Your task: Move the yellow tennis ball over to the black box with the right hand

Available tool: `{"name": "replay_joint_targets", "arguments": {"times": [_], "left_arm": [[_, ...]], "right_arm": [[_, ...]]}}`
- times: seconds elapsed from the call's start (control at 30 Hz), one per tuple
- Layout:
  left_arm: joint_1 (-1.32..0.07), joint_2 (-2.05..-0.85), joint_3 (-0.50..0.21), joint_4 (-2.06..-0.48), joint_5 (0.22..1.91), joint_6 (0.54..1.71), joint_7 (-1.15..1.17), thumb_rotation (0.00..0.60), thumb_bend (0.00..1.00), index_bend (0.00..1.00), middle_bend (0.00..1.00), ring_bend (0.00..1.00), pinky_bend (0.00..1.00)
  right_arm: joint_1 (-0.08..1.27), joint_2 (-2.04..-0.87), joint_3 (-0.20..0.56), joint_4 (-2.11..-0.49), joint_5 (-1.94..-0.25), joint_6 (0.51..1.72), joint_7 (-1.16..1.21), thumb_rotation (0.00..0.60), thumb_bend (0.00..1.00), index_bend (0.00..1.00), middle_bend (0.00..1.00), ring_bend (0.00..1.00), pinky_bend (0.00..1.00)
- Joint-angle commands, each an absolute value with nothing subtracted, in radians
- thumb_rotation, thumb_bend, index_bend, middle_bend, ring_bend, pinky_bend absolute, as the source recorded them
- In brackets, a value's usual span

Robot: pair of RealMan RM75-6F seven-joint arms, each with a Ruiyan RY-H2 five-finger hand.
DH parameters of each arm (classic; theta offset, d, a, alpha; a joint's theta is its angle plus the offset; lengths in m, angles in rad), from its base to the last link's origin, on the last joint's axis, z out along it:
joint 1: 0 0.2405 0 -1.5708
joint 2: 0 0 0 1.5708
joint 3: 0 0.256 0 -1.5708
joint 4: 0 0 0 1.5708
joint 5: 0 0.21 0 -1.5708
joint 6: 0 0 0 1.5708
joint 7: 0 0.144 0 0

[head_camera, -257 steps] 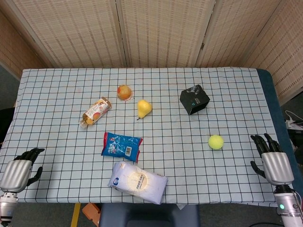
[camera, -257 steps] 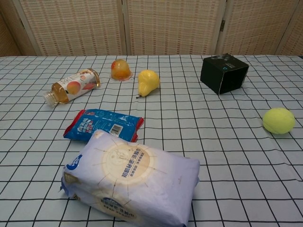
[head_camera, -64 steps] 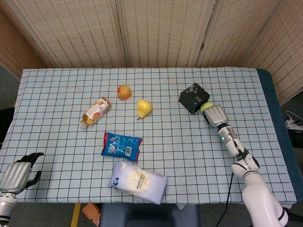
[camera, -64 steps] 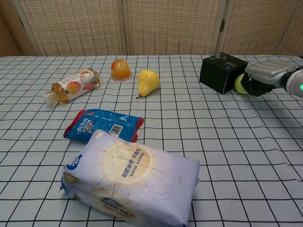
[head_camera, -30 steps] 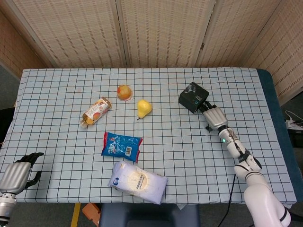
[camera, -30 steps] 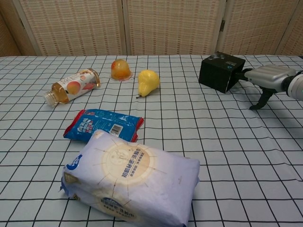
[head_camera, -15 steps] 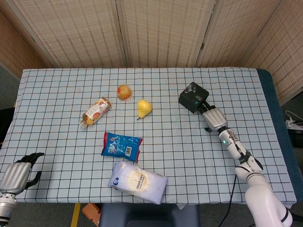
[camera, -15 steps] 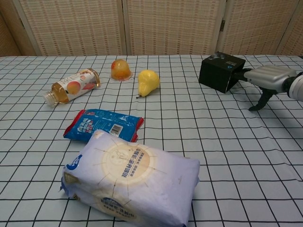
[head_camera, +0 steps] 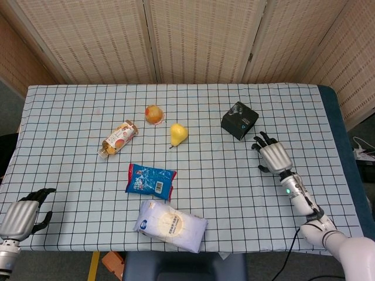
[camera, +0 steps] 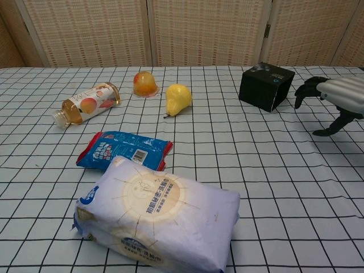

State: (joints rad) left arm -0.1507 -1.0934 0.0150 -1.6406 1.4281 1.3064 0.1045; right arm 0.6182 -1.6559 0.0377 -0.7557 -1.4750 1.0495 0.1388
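The right hand is drawing back from the black box, fingers spread and holding nothing. The yellow tennis ball is showing in neither view; it was at the box two seconds ago, so the delivery may have gone astray. The left hand is resting curled at the counter's checked-cloth edge, woven screens standing behind.

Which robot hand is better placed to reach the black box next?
Right. The right robot hand is open just beside the black box; the left robot hand sits at the opposite near corner, far away.
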Motion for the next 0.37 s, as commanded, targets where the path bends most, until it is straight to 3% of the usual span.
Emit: {"name": "replay_joint_targets", "arguments": {"times": [0.03, 0.17, 0.37], "left_arm": [[-0.148, -1.091, 0.016, -1.645, 1.437, 1.315, 0.104, 0.600, 0.44, 0.22, 0.23, 0.24, 0.44], [-0.143, -1.088, 0.018, -1.651, 1.448, 1.330, 0.106, 0.600, 0.44, 0.22, 0.23, 0.24, 0.44], [-0.143, -1.091, 0.017, -1.652, 1.447, 1.330, 0.116, 0.600, 0.44, 0.22, 0.23, 0.24, 0.44]], "right_arm": [[0.385, -1.310, 0.075, -1.467, -1.306, 1.266, -0.269, 0.600, 0.11, 0.20, 0.18, 0.04, 0.29], [0.311, -1.307, 0.050, -1.487, -1.350, 1.398, -0.328, 0.600, 0.11, 0.01, 0.12, 0.01, 0.23], [0.260, -1.328, 0.039, -1.457, -1.358, 1.442, -0.321, 0.600, 0.11, 0.00, 0.01, 0.00, 0.13]]}}
